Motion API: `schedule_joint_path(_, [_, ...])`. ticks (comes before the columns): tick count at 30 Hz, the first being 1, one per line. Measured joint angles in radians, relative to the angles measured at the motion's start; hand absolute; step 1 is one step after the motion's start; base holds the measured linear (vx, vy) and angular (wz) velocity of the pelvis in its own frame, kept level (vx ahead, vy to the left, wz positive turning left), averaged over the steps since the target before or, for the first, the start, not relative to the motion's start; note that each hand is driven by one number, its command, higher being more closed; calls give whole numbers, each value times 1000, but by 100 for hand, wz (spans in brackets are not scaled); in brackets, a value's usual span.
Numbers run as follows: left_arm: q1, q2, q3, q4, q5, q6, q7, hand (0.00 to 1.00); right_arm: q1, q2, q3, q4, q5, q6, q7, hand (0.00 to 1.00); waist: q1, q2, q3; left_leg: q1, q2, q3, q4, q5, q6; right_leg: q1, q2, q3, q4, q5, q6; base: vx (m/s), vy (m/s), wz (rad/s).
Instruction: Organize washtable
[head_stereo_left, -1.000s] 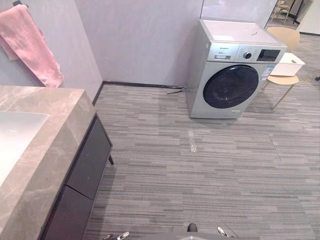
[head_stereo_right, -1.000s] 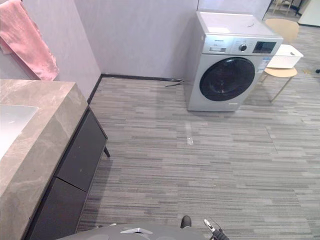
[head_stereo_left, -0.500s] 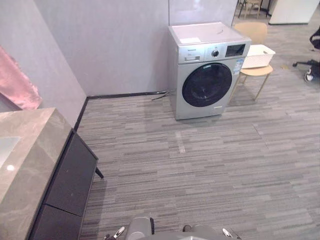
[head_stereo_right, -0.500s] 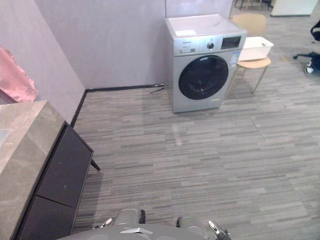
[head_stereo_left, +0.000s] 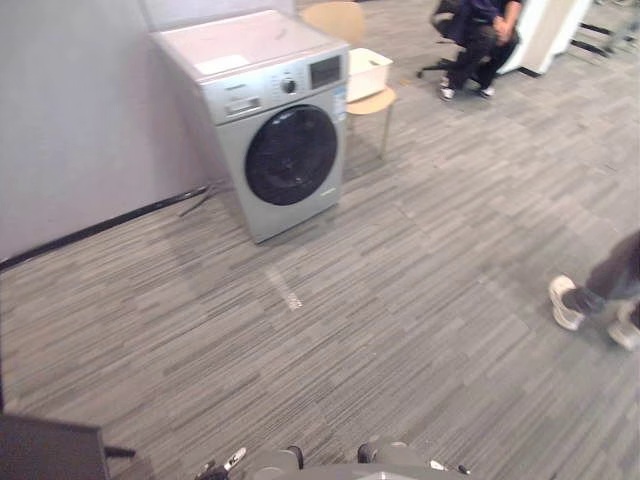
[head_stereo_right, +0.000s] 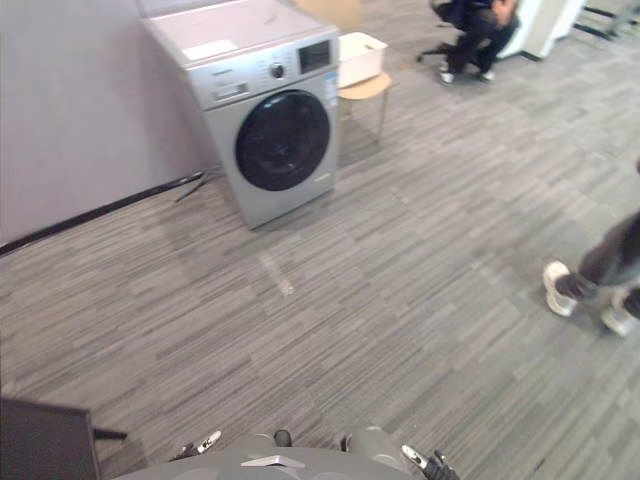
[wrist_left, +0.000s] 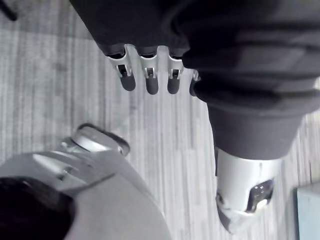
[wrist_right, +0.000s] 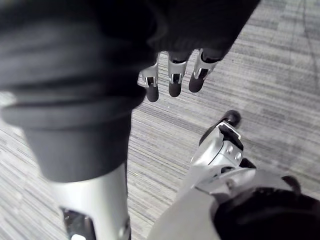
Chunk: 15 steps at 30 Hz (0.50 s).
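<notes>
1. The left hand (wrist_left: 151, 80) hangs above the grey striped floor (head_stereo_left: 400, 300), fingers straight and side by side, thumb held apart, grasping nothing.
2. The right hand (wrist_right: 174, 82) hangs the same way, its fingers straight and loose over the floor.
3. A dark corner of the washtable's cabinet (head_stereo_left: 50, 452) shows at the near left edge.
4. A washing machine (head_stereo_left: 270, 130) stands at the far left by the wall, door closed.
5. Just right of it, a chair (head_stereo_left: 372, 100) carries a white basket (head_stereo_left: 366, 70).
6. A person (head_stereo_left: 480, 40) sits far right; another person's shoe (head_stereo_left: 564, 302) is at the right.
</notes>
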Motion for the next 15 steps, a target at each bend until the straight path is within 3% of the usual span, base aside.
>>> schedule_joint_path(2, [-3,-1,-26,-9,-1,-3,10,0,-3,-9,-11,-18,-30,1,1,0,2,1,8,109,29,131,-76,1,-1,-3,-83,-213,35,-38,-62,138,-53,-152])
schedule_joint_path(4, [-3,-2,-26,-12,-14,-9,9,0,-4,-6,-33,-17,-41,-3,1,0,-2,-4,7,166,41,240,-97,-10,-17,-6,-157,-358,-18,-22,-66,21,-31,-181])
schedule_joint_path(5, [-3,4,-25,-12,-42,-18,6,0,-6,0,-59,-13,-76,-3,3,0,-3,-24,8,189,30,286,-99,-18,-29,-3,-172,-400,-125,42,-49,-40,-114,-190])
schedule_joint_path(6, [-6,7,-27,-9,-56,-22,5,0,-8,0,-74,0,-82,-2,5,0,-4,-27,7,190,31,291,-102,-22,-29,12,-152,-403,-171,35,-63,-38,-214,-180])
schedule_joint_path(7, [-16,8,-34,1,-74,-23,2,0,-12,-8,-131,29,-110,-2,6,0,-10,-18,7,185,46,279,-107,-27,-25,48,-104,-388,-290,41,-83,1,-205,-125])
schedule_joint_path(9, [-35,-9,-32,20,-75,-22,-16,0,-10,-29,-243,76,-117,5,5,0,-30,4,20,176,61,234,-116,-35,-26,56,-53,-349,-377,65,-116,-11,-184,-99])
schedule_joint_path(11, [-46,-32,-13,47,-64,-15,-39,0,23,-40,-413,128,-117,12,0,0,-51,30,15,197,88,189,-144,-49,-40,65,-13,-345,-400,63,-119,47,-139,-43])
schedule_joint_path(13, [-48,-45,44,54,-57,-2,-47,0,32,-36,-498,139,-117,15,4,0,-57,47,10,219,116,213,-147,-78,-74,64,17,-342,-378,47,-138,60,-72,-21])
schedule_joint_path(15, [-43,-54,103,57,-57,4,-55,0,30,-28,-571,135,-116,24,9,0,-61,56,14,199,153,225,-64,-131,-78,63,39,-345,-352,28,-148,53,-69,-22])
